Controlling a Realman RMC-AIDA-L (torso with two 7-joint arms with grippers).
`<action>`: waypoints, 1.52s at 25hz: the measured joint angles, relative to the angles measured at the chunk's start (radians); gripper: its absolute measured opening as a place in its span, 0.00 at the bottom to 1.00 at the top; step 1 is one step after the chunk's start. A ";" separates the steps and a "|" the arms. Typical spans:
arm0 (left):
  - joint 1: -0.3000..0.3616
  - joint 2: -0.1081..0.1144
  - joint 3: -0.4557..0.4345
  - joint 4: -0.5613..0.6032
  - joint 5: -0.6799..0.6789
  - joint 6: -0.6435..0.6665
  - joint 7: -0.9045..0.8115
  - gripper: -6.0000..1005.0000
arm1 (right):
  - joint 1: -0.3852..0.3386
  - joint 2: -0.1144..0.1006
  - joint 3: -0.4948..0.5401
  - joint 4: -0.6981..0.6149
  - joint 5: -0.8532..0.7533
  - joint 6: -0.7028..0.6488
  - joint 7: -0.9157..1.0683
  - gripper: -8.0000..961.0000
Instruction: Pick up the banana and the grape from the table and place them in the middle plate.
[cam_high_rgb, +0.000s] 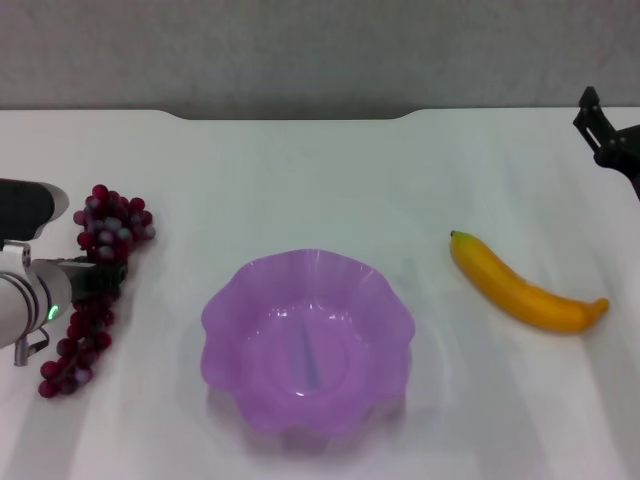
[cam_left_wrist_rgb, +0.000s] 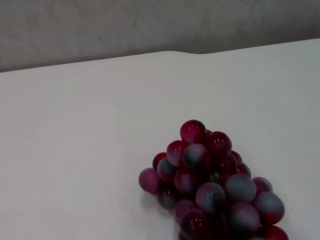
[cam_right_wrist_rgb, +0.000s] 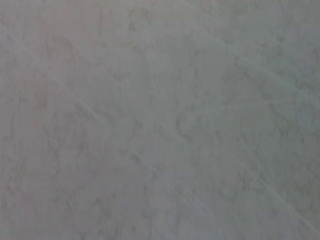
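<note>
The white bench (cam_high_rgb: 320, 180) runs back to a grey wall. The purple plate (cam_high_rgb: 225, 310) sits at its middle. Left of the plate lies the grape bunch (cam_high_rgb: 105, 225), with the left gripper (cam_high_rgb: 95, 280) at its middle, closing on it, though the jaws are hidden. Right of the plate lies the banana (cam_high_rgb: 520, 290), untouched. Far right of the plate, the right gripper (cam_high_rgb: 600, 125) hangs at the bench's edge, jaws apart.

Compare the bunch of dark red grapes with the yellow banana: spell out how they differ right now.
The long bunch of dark red grapes is a knobbly cluster of many small balls; the smooth yellow-orange curved banana is one piece. The grapes lie on the robot's left with the left gripper at their middle; the banana lies untouched on the right, the right gripper well off it. Both rest on the white table, outside the purple scalloped plate.
</note>
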 joint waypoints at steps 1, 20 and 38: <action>0.000 0.000 0.001 0.000 0.000 0.002 0.000 0.49 | -0.001 0.000 0.000 0.000 0.000 0.000 0.000 0.90; 0.001 -0.001 0.013 0.004 0.001 0.017 -0.003 0.39 | -0.001 0.000 -0.003 0.001 -0.002 -0.015 -0.004 0.89; 0.057 -0.005 0.072 0.110 0.000 0.042 -0.006 0.36 | 0.000 0.000 -0.003 0.008 -0.012 -0.015 -0.006 0.89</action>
